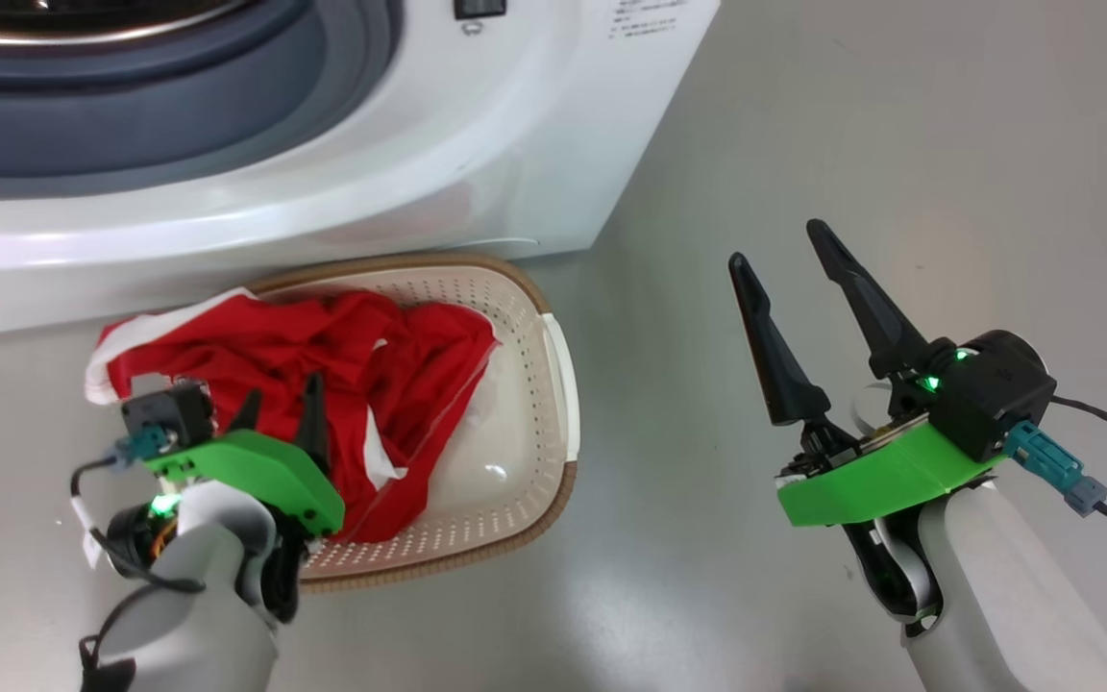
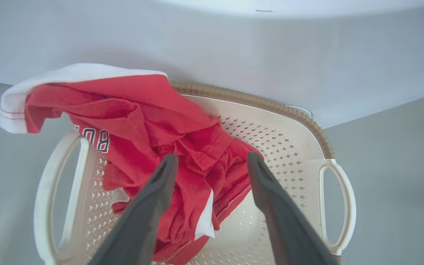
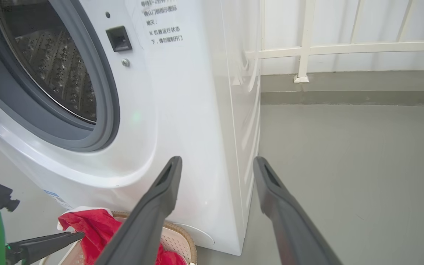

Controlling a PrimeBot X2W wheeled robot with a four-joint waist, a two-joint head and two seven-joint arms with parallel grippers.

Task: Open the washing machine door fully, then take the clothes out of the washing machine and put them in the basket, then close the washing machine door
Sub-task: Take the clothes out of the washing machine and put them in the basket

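**Clothes in basket before the open washer.** The clothes, a bunched mass of bright red fabric with white trim, lie in the one basket. How many garments make up the mass cannot be told. One white-edged fold hangs out over the brown rim at 10 o'clock of the basket. In the left wrist view, dark numerals outlined in white, apparently "08", show on a red fold and are partly lost in a crease.

The basket is cream and perforated, with two white side handles. It stands on the grey floor, just beside the foot of the single washing machine, which lies at 12 o'clock of it. The machine's mouth is uncovered, so the grey gasket and the perforated steel drum are plainly seen. Beside a small black latch recess, the printed Chinese lines include "机器运行状态" and "请勿强制开门". A blue label low on the front is too small to read.

There are two grippers, each with two dark fingers. The left gripper hovers over the clothes at 7 o'clock of the basket, with its fingers spread and nothing clamped between them. Whether the tips touch the fabric cannot be told. The right gripper stands at 3 o'clock, well apart from the basket, with its fingers apart and empty. One white railing runs along the far wall.
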